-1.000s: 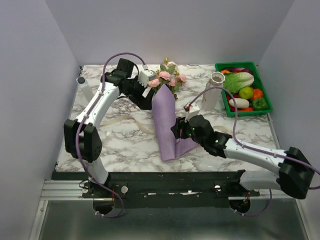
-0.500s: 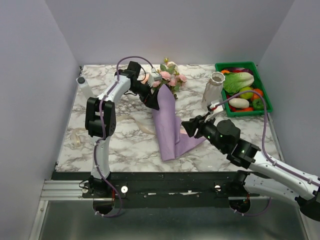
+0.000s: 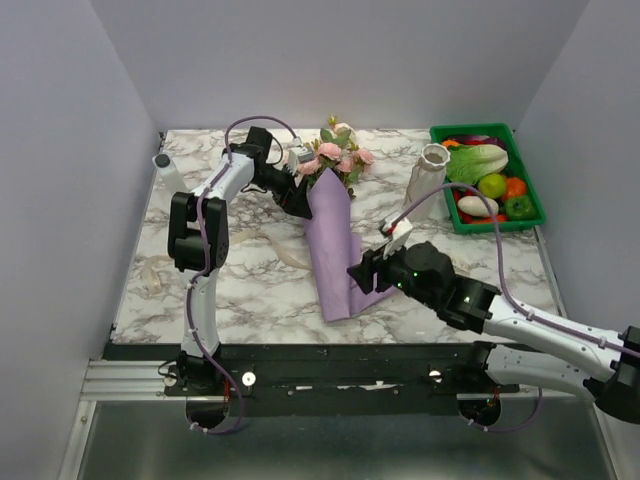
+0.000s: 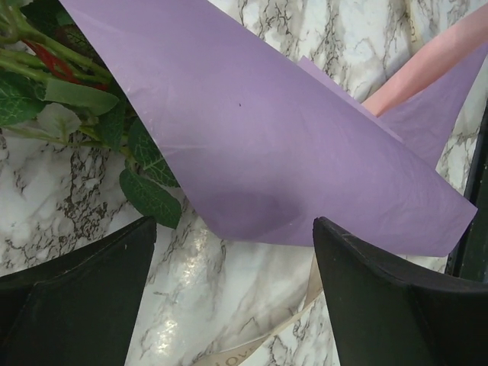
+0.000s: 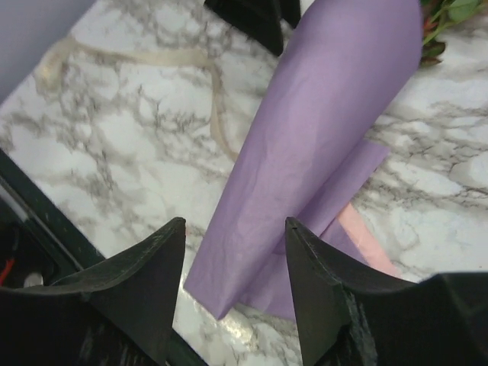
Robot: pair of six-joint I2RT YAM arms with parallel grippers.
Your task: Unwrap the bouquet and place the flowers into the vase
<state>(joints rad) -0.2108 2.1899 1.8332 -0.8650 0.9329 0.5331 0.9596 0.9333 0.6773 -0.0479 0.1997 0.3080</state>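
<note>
The top camera looks down from above and behind the arm bases [image 3: 205,375], taking in the whole marble table [image 3: 250,290]. Each wrist camera looks past its own black fingers [image 4: 69,297], close over the lilac paper cone [image 4: 290,168]. Both also catch the cream ribbon [image 5: 152,57].

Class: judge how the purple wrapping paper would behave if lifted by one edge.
The paper would probably bend rather than stay stiff: its free corner curls in the left wrist view. It looks thin, so likely light. Its smooth sheen suggests it could slip from a grip.
</note>
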